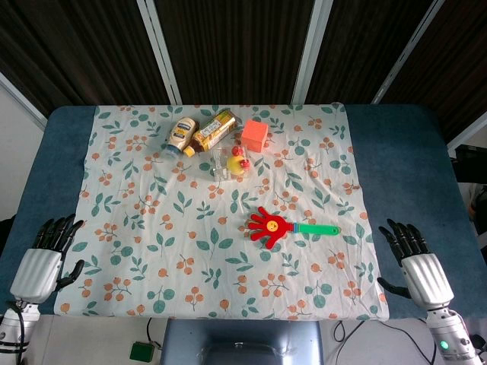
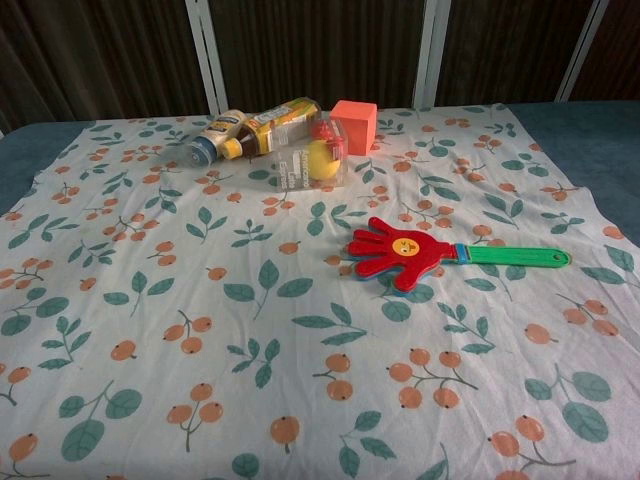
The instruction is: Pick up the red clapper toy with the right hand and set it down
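Not yet begun — right hand (image 1: 415,262), lower right, fingers spread, holds nothing; next, reach up-left to the clapper (image 1: 285,226).

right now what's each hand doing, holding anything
Left hand: open, fingers apart, holding nothing, at the table's near left edge.
Right hand: open, holding nothing; the red clapper toy lies untouched on the cloth.

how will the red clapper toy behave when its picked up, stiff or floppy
The red clapper toy looks like thin moulded plastic, so probably stiff and light. Lying flat on the cloth, it shouldn't roll. Its slim green handle may be hard to get fingers under.
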### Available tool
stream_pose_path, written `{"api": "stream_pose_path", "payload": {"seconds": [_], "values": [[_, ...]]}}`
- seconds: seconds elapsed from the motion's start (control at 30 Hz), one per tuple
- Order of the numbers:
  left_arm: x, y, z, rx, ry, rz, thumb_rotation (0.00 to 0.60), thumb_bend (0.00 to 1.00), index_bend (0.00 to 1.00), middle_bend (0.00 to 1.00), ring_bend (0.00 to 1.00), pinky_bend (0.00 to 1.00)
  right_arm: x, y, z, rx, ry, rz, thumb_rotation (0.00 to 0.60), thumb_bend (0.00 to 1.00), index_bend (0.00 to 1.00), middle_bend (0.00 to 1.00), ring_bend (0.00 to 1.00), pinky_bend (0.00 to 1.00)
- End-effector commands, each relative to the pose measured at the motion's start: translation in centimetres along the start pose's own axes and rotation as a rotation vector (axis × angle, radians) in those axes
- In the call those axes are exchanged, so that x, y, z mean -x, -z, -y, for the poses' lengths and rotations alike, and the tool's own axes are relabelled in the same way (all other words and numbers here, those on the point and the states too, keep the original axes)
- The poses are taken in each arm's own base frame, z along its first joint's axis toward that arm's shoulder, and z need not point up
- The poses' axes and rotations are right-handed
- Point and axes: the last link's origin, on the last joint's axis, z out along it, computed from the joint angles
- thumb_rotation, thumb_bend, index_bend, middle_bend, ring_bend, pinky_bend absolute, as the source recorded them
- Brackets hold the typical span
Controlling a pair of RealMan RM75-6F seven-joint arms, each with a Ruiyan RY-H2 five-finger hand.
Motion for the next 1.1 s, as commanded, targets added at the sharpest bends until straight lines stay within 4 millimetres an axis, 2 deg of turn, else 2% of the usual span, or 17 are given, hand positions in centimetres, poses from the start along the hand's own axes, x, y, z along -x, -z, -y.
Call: {"api": "stream_pose_path", "payload": {"seconds": [0.03,0.23,0.37,0.53,0.63,0.87,1.1], "values": [[0.0,0.0,0.0,0.002,0.003,0.002,0.6,0.38,0.0,0.0,0.0,0.02,0.0,-0.1,0.0,0.006,0.002,-0.003,0.6,0.24,0.0,0.0,0.0,0.0],[0.0,0.0,0.0,0.005,0.011,0.016,0.6,0.38,0.0,0.0,0.0,0.02,1.2,-1.3,0.6,0.001,-0.034,0.021,0.6,0.24,0.0,0.0,0.0,0.0],[-0.2,0.0,0.1,0.014,0.026,0.017,0.6,0.38,0.0,0.0,0.0,0.02,2.5,-4.5,2.1,-0.038,-0.075,0.065,0.6,0.24,0.02,0.0,0.0,0.0],[-0.4,0.3,0.2,0.022,0.04,0.014,0.6,0.38,0.0,0.0,0.0,0.02,4.2,-9.2,4.7,-0.075,-0.131,0.156,0.6,0.25,0.33,0.0,0.0,0.0],[-0.6,0.5,0.3,0.033,0.048,0.014,0.6,0.38,0.0,0.0,0.0,0.02,5.7,-12.1,6.2,-0.067,-0.108,0.163,0.6,0.29,0.43,0.0,0.0,0.0],[-0.9,0.9,0.4,0.044,0.059,0.011,0.6,0.38,0.0,0.0,0.0,0.02,8.2,-15.4,8.2,-0.029,-0.077,0.181,0.6,0.34,0.53,0.0,0.0,0.0],[-1.2,1.2,0.6,0.05,0.065,0.004,0.6,0.38,0.0,0.0,0.0,0.02,9.7,-16.6,8.4,0.003,-0.064,0.209,0.6,0.37,0.56,0.01,0.0,0.0]]}}
